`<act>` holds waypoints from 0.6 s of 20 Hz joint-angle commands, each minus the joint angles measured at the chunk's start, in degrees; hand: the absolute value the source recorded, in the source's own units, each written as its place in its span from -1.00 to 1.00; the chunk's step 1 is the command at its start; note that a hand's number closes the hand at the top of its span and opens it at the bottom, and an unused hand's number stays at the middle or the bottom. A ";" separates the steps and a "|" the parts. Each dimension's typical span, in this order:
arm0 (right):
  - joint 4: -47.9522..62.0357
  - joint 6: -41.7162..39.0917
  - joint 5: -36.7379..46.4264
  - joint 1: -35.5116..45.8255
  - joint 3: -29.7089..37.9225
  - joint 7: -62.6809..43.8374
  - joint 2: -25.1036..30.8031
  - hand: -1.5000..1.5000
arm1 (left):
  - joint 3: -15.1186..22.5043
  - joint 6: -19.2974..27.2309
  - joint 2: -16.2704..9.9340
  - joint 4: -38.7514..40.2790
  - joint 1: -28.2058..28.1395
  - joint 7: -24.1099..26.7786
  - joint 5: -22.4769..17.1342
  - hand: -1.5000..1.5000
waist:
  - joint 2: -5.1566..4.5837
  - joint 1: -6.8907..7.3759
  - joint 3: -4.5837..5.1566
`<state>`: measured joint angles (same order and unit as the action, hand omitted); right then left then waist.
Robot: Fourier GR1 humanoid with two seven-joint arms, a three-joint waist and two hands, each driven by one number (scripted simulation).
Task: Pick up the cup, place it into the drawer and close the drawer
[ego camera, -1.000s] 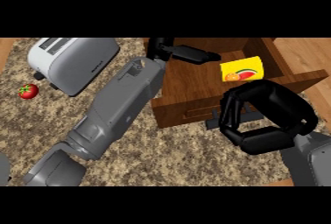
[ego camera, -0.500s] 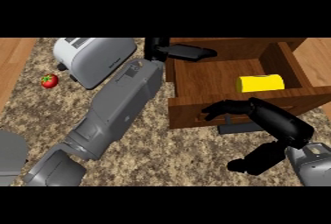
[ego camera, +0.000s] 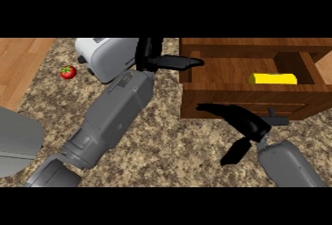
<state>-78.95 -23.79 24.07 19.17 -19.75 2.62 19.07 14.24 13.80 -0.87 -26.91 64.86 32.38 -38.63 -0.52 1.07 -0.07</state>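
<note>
Cup (ego camera: 273, 79) lies on its side inside the open drawer (ego camera: 253, 97). My right robot hand (ego camera: 241, 123) is empty, fingers relaxed at the drawer front, placed for the push, I judge. Left robot hand (ego camera: 162, 60) rests open near the toaster (ego camera: 103, 55) on the surface (ego camera: 168, 145)

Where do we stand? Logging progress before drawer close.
Left hand open at drawer rim. Right hand open at its front. Yellow cup inside. Nothing blocking.
</note>
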 commanded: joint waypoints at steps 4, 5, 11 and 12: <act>26.69 6.53 6.26 10.95 2.40 9.27 -2.50 1.00 | -0.33 -3.79 -4.00 -6.11 -6.47 -1.55 -0.56 -1.00 | 0.05 3.37 -0.05; 30.61 9.65 8.17 10.98 1.66 11.59 -3.39 1.00 | 0.21 -2.57 -3.39 -6.24 -5.99 -1.17 0.15 -1.00 | -0.27 4.01 -0.13; 42.10 12.31 4.82 22.39 10.23 18.77 -1.70 1.00 | 0.35 -6.31 -6.85 -9.86 -10.23 -2.57 -0.27 -1.00 | -0.93 5.62 -0.20; 43.63 15.53 5.56 22.18 10.60 18.67 -2.60 1.00 | 0.55 -6.71 -6.37 -11.84 -12.26 -1.71 -0.56 -1.00 | -0.76 6.66 -0.22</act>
<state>-43.02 -12.32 29.75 36.74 -12.53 18.06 16.78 14.53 8.78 -6.19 -35.89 55.66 30.75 -38.92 -0.94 6.20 -0.11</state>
